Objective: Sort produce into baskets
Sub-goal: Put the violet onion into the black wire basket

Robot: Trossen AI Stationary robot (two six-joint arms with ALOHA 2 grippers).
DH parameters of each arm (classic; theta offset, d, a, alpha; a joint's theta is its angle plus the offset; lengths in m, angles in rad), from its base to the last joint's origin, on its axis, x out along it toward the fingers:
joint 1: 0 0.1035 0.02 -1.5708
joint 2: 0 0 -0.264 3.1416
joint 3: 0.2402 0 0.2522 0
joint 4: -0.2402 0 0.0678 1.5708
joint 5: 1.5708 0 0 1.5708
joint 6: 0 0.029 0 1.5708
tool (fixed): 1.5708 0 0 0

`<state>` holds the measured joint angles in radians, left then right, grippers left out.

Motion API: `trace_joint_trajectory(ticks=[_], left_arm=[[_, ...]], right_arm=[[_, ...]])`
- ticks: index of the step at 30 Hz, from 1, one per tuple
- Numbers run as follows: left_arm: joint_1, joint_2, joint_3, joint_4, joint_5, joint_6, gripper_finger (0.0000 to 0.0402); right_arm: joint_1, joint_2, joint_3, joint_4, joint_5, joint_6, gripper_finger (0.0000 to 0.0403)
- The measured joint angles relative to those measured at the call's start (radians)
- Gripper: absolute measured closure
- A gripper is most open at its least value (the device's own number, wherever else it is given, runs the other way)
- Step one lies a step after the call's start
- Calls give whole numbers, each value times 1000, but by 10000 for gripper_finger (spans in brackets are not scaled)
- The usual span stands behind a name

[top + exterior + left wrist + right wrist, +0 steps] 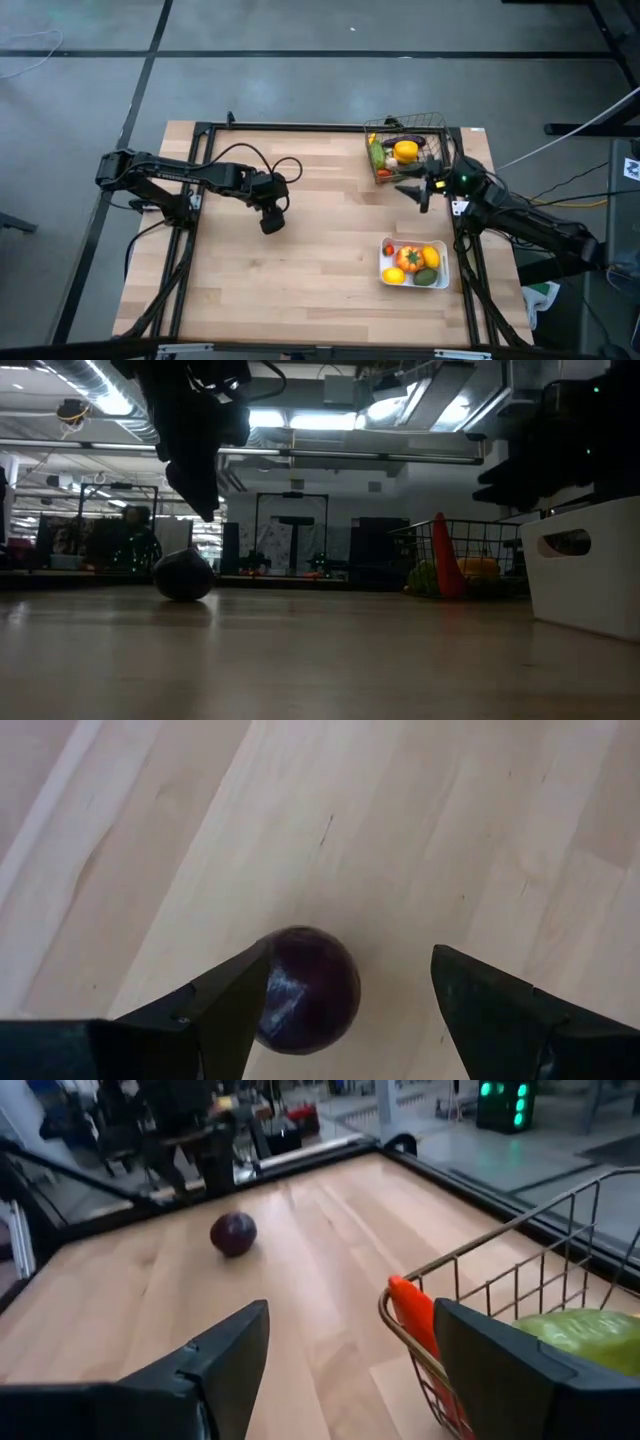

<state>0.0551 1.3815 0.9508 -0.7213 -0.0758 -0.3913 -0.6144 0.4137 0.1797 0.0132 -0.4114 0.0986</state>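
Note:
A dark purple round fruit (305,988) lies on the bare wood table; it also shows in the low view (183,575) and the right wrist view (233,1233). My left gripper (350,960) is open and hangs above it (203,500), one finger on either side, clear of it. In the high view my left gripper (272,220) hides the fruit. My right gripper (350,1315) is open and empty beside the near edge of the wire basket (372,160). The basket holds an orange carrot (415,1320), a green piece (575,1335) and a yellow piece (405,150).
The white tray (382,262) at the near right holds a tomato, a lemon and green pieces; it stands close in the low view (590,570). A black frame runs along the table's edges (300,127). Bare wood lies between the two arms.

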Motion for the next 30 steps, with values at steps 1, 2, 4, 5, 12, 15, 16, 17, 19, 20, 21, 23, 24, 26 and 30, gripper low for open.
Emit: trace_joint_trajectory(ticks=[1,2,4,5,12,15,16,17,19,20,21,23,24,26,30], left_arm=[[0,0,0,-1,0,0,125],[0,0,0,-1,0,0,125],[0,0,0,-1,0,2,125],[0,0,0,-1,0,2,125],[0,0,0,-1,0,-4,125],[0,0,0,-1,0,-4,125],[0,0,0,-1,0,-4,125],[0,0,0,-1,0,-4,125],[0,0,0,-1,0,-6,125],[0,0,0,-1,0,-6,125],[0,0,0,-1,0,-6,125],[0,0,0,-1,0,-6,125],[0,0,0,-1,0,-6,125],[-1,0,0,-1,0,-6,125],[-1,0,0,-1,0,-6,125]], right_arm=[[0,0,-23,39,0,12,123],[0,0,-44,74,2,29,123],[0,0,-81,139,6,55,123],[0,1,-96,166,4,66,123],[142,1,-130,239,100,81,123],[248,5,-130,240,209,68,123],[280,8,-130,241,246,54,123],[310,10,-130,243,279,46,123],[357,4,-130,245,343,28,123],[374,-3,-130,246,367,24,123],[385,-11,-130,246,381,24,123],[393,-21,-129,241,386,24,123],[393,-25,-129,231,384,24,123],[392,-41,-129,200,381,24,123],[392,-76,-129,130,392,24,123]])
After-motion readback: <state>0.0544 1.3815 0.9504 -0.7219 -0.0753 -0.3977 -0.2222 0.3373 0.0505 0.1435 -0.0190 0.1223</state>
